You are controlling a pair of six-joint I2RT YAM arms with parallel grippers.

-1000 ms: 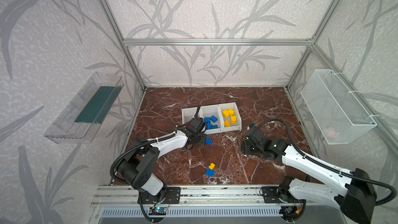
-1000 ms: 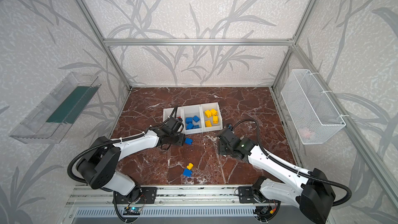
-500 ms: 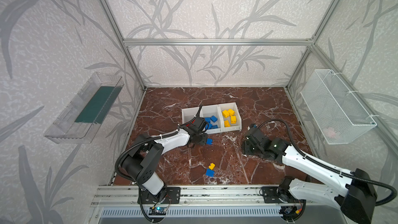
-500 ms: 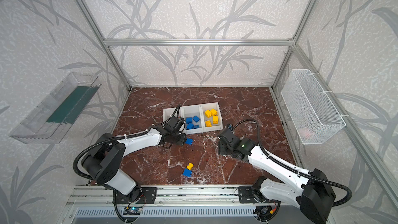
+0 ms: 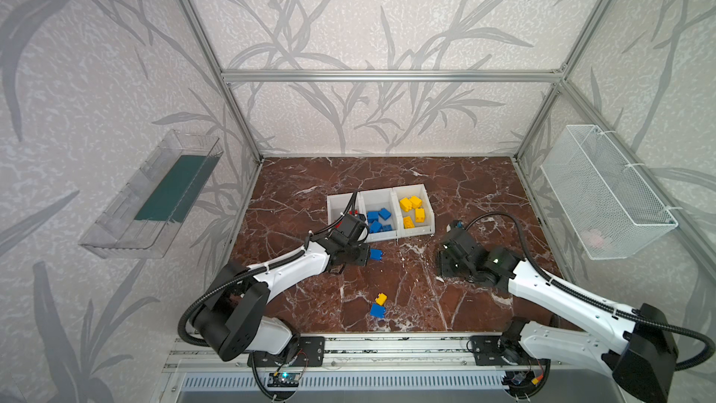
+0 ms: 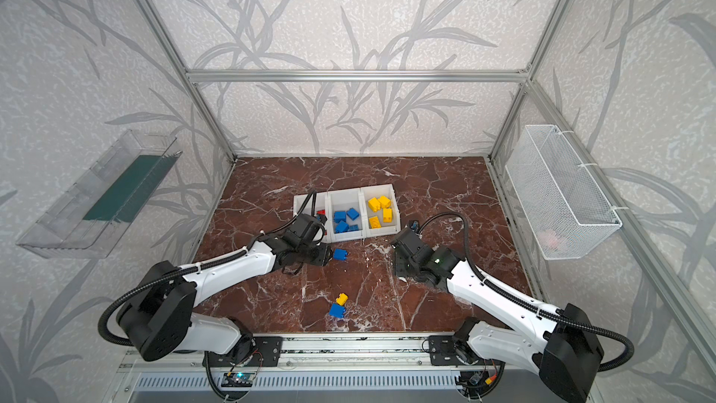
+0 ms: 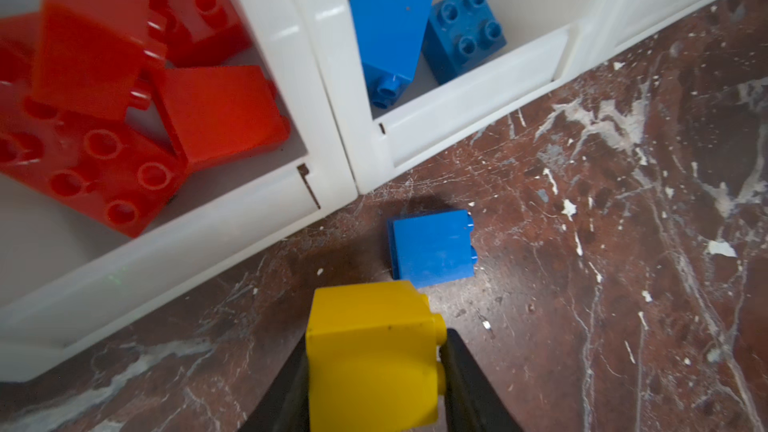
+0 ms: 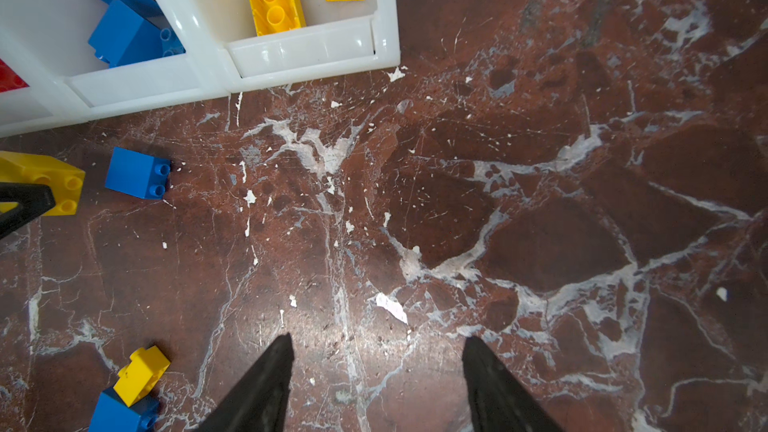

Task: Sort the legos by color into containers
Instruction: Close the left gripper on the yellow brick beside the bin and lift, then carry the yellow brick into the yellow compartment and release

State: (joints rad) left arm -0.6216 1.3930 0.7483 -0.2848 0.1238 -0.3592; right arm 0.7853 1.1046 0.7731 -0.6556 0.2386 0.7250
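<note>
Where left gripper (image 7: 376,340) closes, yellow lego (image 7: 370,367) sits

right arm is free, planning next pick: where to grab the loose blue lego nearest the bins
Probably from above, closing on the two smooth walls of the blue lego that flank its studs. It lies on its side, studs pointing sideways, so that face grips badly.
</note>
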